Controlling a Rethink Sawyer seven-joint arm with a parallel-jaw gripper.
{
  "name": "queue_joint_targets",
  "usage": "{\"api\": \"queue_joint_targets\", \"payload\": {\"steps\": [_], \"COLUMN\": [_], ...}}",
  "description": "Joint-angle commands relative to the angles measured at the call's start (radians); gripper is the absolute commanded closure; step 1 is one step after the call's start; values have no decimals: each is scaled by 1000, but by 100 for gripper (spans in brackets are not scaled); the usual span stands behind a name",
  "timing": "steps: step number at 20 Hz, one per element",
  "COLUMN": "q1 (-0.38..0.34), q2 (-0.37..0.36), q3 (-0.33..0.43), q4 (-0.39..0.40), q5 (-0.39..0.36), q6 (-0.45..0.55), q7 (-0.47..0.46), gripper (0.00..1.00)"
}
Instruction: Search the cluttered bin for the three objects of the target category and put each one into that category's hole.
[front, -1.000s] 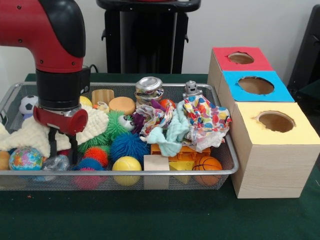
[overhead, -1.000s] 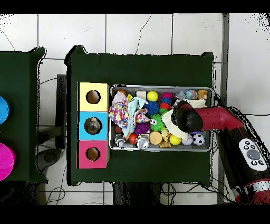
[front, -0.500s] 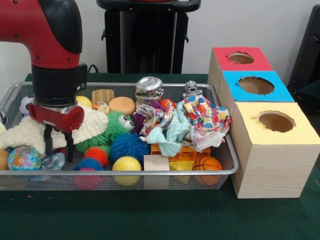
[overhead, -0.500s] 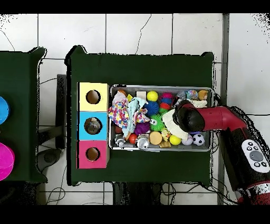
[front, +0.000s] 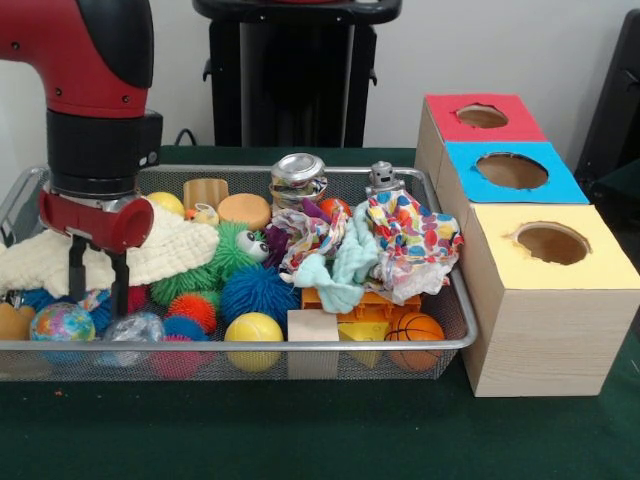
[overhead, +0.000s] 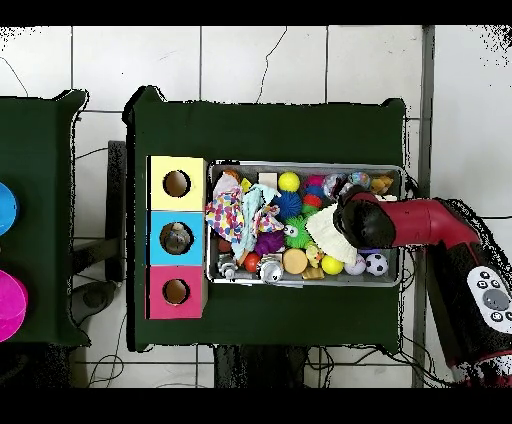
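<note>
My end effector (front: 97, 283) hangs at the left of the front view, inside the silver wire-mesh bin (front: 300, 345), its two dark fingers (front: 76, 281) pointing down with a gap between them — apart, and clamped on nothing that I can see. They hang in front of the cream knitted cloth (front: 170, 248) that spreads across the left part of the bin. Just below the tips lie a globe-printed ball (front: 62, 322) and a crumpled clear plastic wrapper (front: 134, 327).

Toward the middle of the frame sit a green spiky ball with googly eyes (front: 232, 250), a blue spiky ball (front: 256, 290), a smooth yellow ball (front: 253, 329) and a small basketball (front: 413, 328) at the front rim. A patterned, multicoloured rag (front: 405, 238) is heaped at the bin's right end.

Right of the bin on the dark green surface (front: 300, 430) stand three wooden boxes in a row, each with a round hole — the yellow-topped box (front: 552, 247) lowest in the frame, the blue-topped box (front: 512, 171) above it, the red-topped box (front: 482, 117) at the top.

From overhead, my end effector's housing (overhead: 352, 215) covers the bin's right part.
</note>
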Motion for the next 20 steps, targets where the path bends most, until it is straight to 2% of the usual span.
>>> {"api": "queue_joint_targets", "payload": {"steps": [1,6,10,20], "q1": [8,11,7,47], "q2": [21,64,80,42], "q3": [14,3,17,3], "q4": [-25,-27,-18,20], "q5": [-36,-61,-46,-6], "q6": [81,27,10,23], "q7": [-262,-221,-204,-123], "gripper": [0,0,0,0]}}
